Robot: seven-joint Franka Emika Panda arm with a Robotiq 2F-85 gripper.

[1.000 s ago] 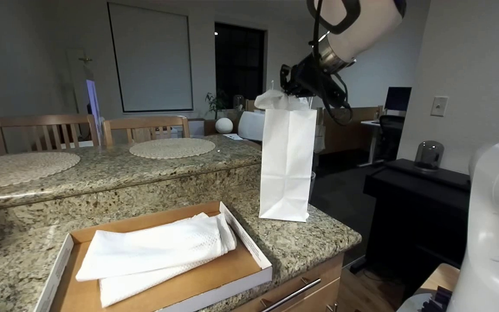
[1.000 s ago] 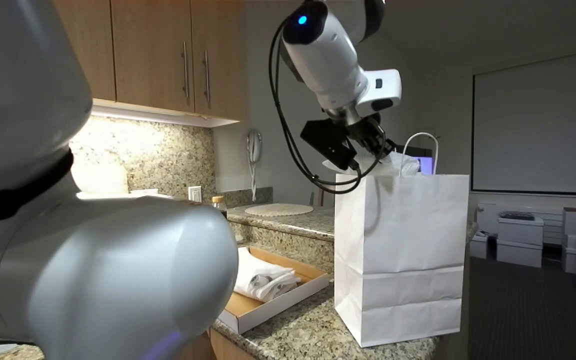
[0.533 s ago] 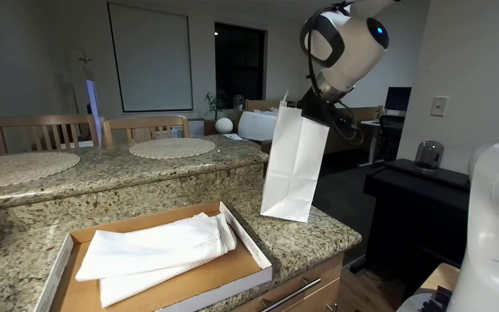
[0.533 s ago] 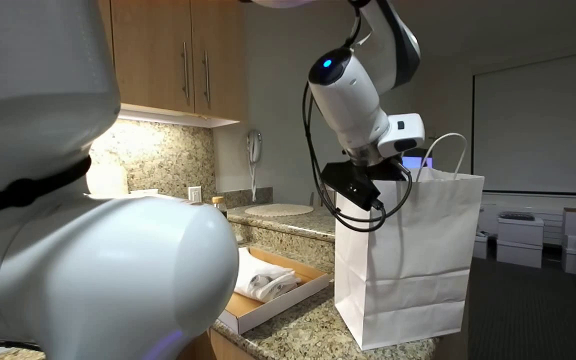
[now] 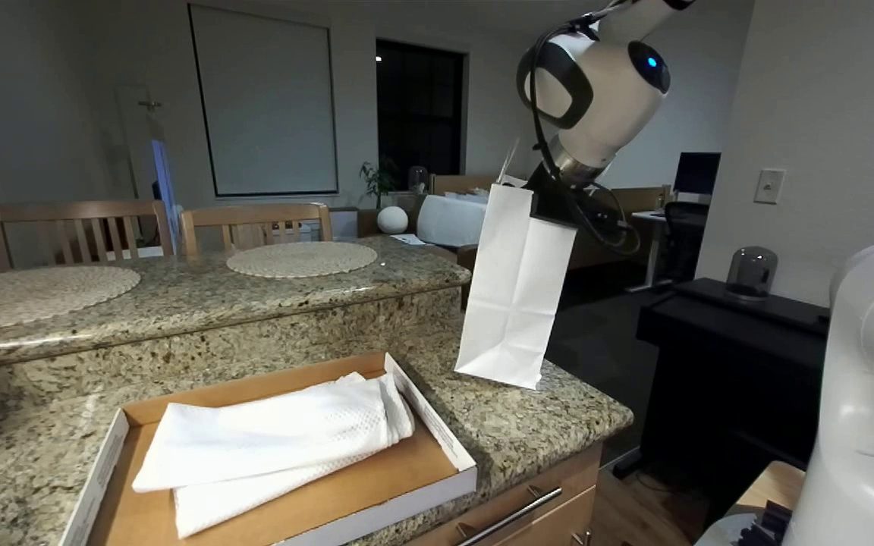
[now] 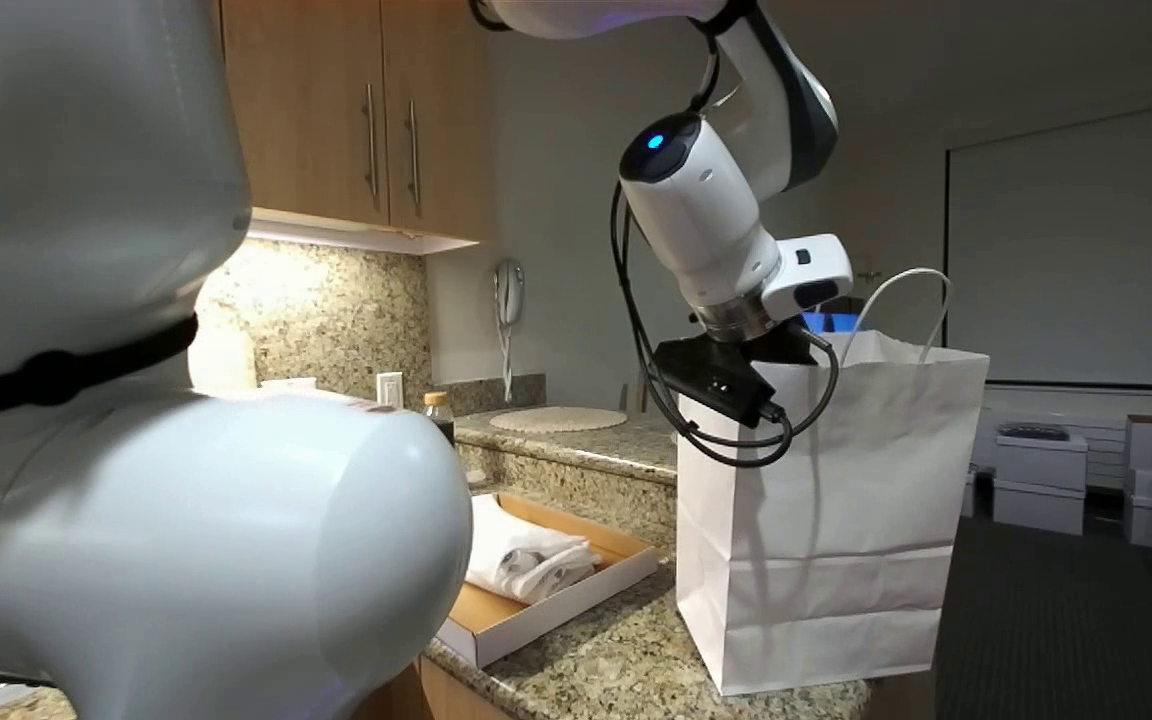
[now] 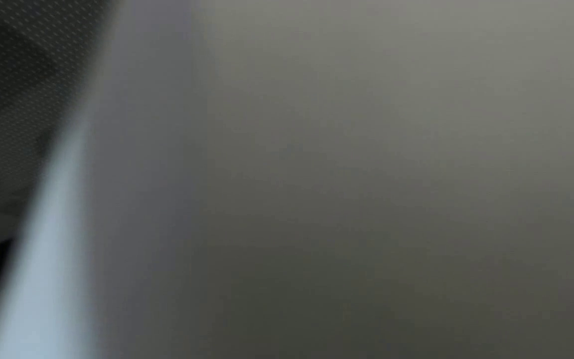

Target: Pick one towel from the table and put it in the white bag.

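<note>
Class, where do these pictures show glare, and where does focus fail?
Wrist view: a grey surface across most of the frame is out of focus, the dotted dark surface at left sharper; in an exterior view, bright light washes the granite backsplash; in an exterior view, glare streaks the raised granite ledge; in both exterior views, the white paper bag looks sharp.

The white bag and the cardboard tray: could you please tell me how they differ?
The white bag is tall and leaning; the cardboard tray is shallow and lies flat. The bag's visible inside is white, while the tray's is brown. Both are open-topped, with white outer sides, on the granite counter.
</note>
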